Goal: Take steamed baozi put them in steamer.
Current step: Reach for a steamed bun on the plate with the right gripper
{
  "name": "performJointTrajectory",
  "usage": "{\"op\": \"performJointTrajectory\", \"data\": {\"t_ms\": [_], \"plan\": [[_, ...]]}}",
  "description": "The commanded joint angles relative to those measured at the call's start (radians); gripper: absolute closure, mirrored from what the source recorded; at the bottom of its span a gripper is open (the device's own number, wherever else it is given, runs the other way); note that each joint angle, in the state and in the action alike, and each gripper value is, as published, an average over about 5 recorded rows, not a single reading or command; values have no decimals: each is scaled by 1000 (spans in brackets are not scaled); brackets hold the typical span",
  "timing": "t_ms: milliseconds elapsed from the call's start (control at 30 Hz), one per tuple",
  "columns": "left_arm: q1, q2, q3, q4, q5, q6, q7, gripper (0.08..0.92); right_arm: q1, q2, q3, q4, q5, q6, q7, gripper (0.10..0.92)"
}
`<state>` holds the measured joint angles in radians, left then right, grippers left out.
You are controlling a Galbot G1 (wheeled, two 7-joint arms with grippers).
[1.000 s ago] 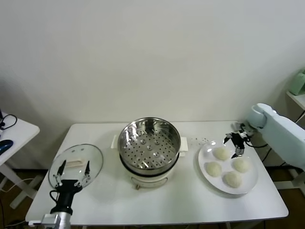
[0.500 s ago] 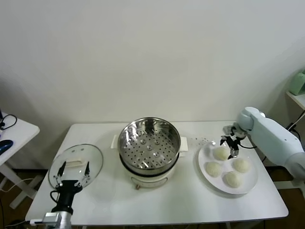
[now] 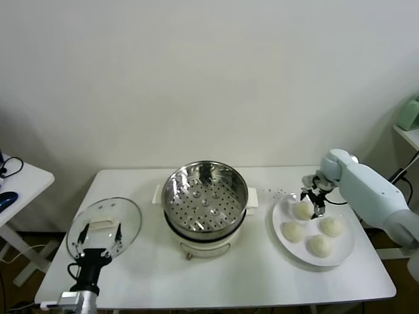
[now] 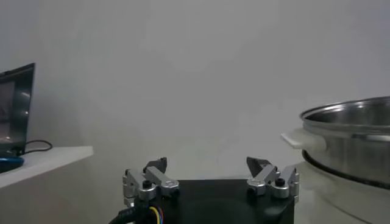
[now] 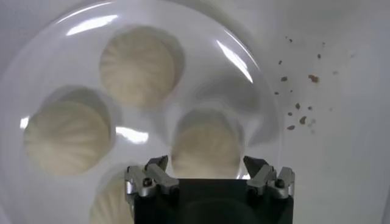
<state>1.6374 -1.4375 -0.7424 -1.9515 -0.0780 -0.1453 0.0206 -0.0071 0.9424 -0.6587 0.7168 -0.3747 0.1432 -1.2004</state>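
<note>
The right gripper (image 3: 312, 194) is hanging over the far edge of the white plate (image 3: 346, 247), which is sitting near the right edge of the table (image 3: 262, 275). Its fingers (image 5: 266, 174) are standing wide apart, straddling the far-left steamed baozi (image 5: 207, 146) without touching it and gripping nothing. Four steamed baozi (image 3: 303, 210) are lying on the plate, all close together; the wrist view is showing the far-left one directly below the open jaws.

The steamer (image 3: 205, 196) is standing at the middle of the tabletop, its perforated basket holding nothing. Dark crumbs (image 5: 298, 109) are lying on the table between plate and steamer.

The left gripper (image 3: 98, 237) is waiting at the near left corner, above the glass lid (image 3: 105, 219), its fingers (image 4: 151, 178) spread wide and holding nothing.
</note>
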Motion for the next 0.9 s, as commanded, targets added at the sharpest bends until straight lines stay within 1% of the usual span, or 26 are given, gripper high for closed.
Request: {"op": "performJointTrajectory", "data": {"t_ms": [33,433,633,900], "plan": [[2,-1,0,0,0,3,-1,177,-20,12,32,-10,-37,6,8,203],[3,-2,1,-2,6,4,1,177,-33,23,73,-21,-69,17,11,209],[6,-4,1,-4,6,4,0,177,-38,26,87,-21,-73,18,18,248],[11,-5,-2,-4,4,4,-2,177,-29,17,94,3,-65,28,22,323]]}}
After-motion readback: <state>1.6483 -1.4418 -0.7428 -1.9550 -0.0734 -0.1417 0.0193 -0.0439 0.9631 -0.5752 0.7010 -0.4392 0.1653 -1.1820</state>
